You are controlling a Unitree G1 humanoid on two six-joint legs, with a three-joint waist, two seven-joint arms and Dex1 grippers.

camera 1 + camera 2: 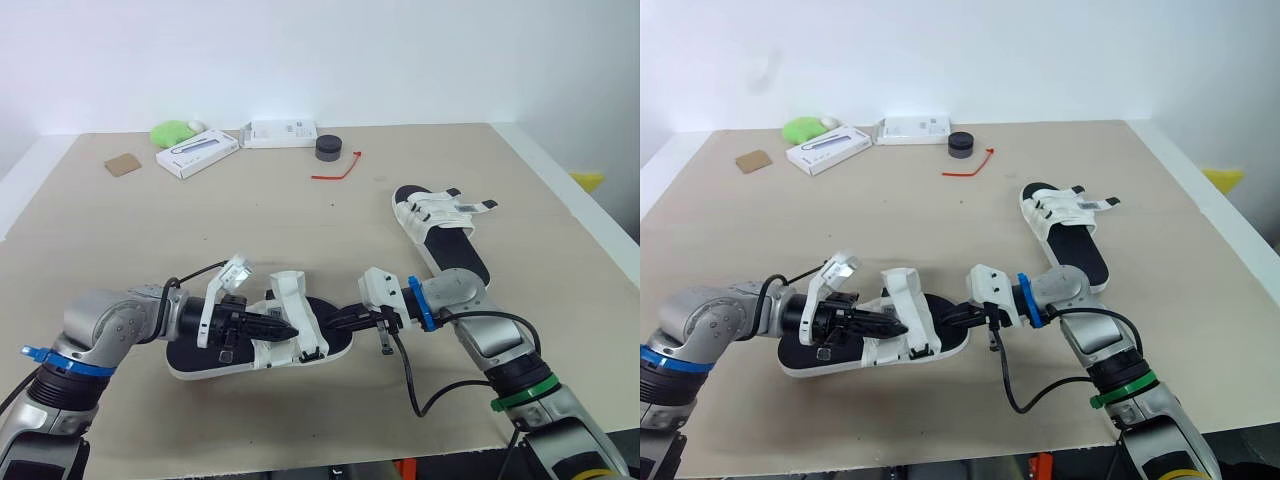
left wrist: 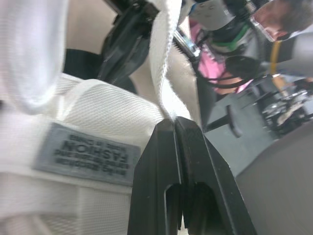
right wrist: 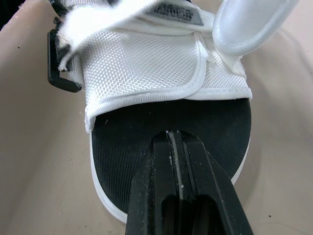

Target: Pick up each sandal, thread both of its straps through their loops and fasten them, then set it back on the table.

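"How far along is it?"

"Early, I'd say. The near sandal (image 1: 190,358) lies on the counter (image 1: 300,230) between both jaws. The left jaws are closed, pinching its white strap (image 2: 161,58), which stands loose. The right jaws are closed on nothing, tips over the toe end."

"And the other?"

"The far sandal (image 1: 440,225) lies well beyond the right jaws. I can't tell whether it's fastened."

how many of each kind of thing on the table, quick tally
sandals: 2
white boxes: 2
dark round puck: 1
red tie: 1
brown card piece: 1
green lump: 1
small white object: 1
total: 9
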